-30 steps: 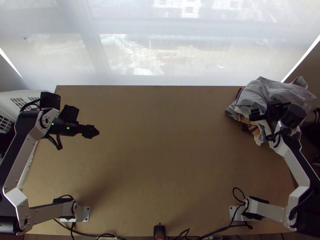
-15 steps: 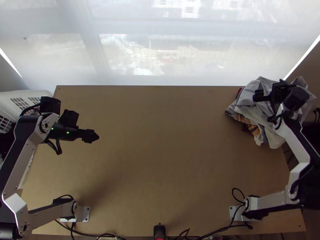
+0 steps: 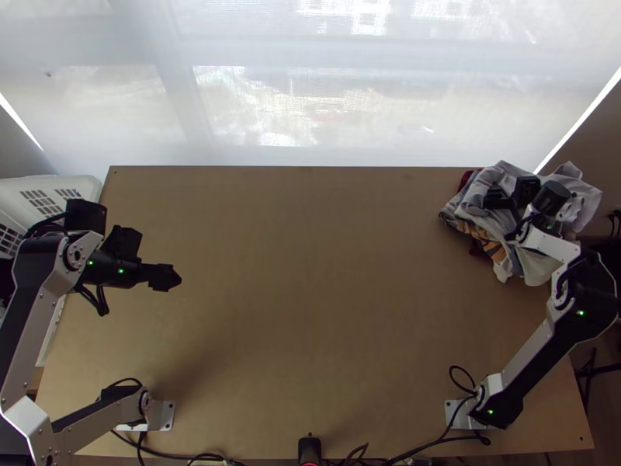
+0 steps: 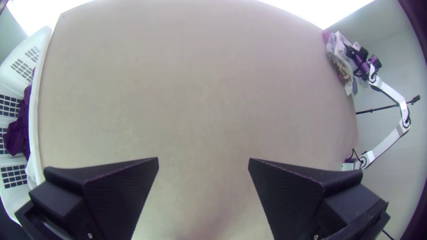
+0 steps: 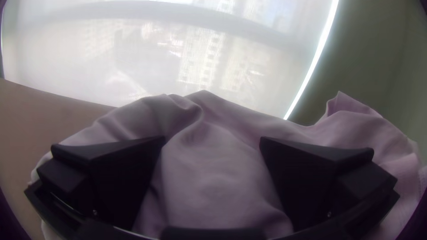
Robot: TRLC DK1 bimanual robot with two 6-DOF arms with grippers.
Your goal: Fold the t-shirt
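Hovering with the left gripper (image 3: 169,277), released and wide, over the table (image 3: 326,311), inward from its left edge and the basket (image 3: 87,185) alongside. Poising the right gripper (image 3: 522,192), likewise released, at the cloth (image 3: 468,208), bunched at the table's far right corner and overhanging the right edge, with pale folds (image 5: 213,186) between its parted fingers (image 5: 120,178).

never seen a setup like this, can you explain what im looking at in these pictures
Two jointed white-and-black robot arms, left and right, stand at a light wooden table. The top view looks steeply down from above the near edge; each wrist view comes from a camera on one arm. A bunched heap of light grey and patterned cloth lies at the far right corner. The right gripper is at the heap, the left gripper over the table; both have their flat black fingers apart, seemingly gripping nothing.
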